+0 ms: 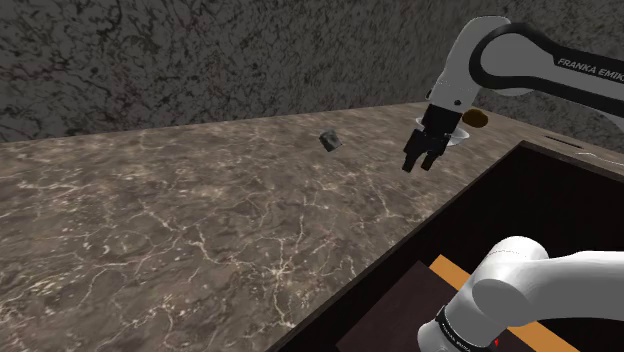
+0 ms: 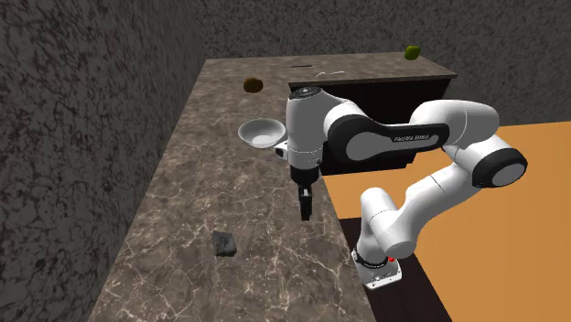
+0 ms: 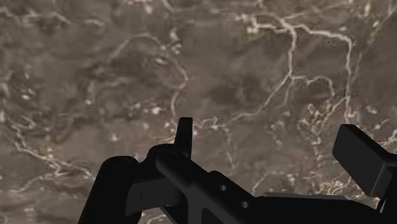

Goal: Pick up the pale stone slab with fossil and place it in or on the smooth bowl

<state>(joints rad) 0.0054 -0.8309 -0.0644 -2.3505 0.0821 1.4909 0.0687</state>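
While my end effector point(image 1: 418, 165) hangs in the air above the brown table point(image 1: 200, 230), its two black fingers point(image 3: 184, 135) stand wide apart with just air between them; it is let go and grips no thing; in the wrist view the table with its pale veins lies under the fingers; the slab point(image 1: 331, 141) is a small dark grey lump, and it lies on the table, well apart from my end effector; in the shoulder view it sits to the left of my fingers and a bit higher in the picture; in the second exterior view it sits lower down and to the left of them; I cannot tell if it lies flat or tipped; the bowl point(image 2: 260, 134) is pale grey and smooth, and it stands right way up on the table; in the second exterior view it is up past my end effector, on the other side from the slab, so my fingers hang somewhere between the two; in the shoulder view its rim peeks out from behind my wrist; a small brown round thing point(image 2: 253, 85) rests on the table further on past the bowl; a little green thing point(image 2: 413, 53) sits on top of a dark cabinet point(image 2: 393, 87) beside the table; my white arm point(image 2: 457, 123) bends over from the table's side.
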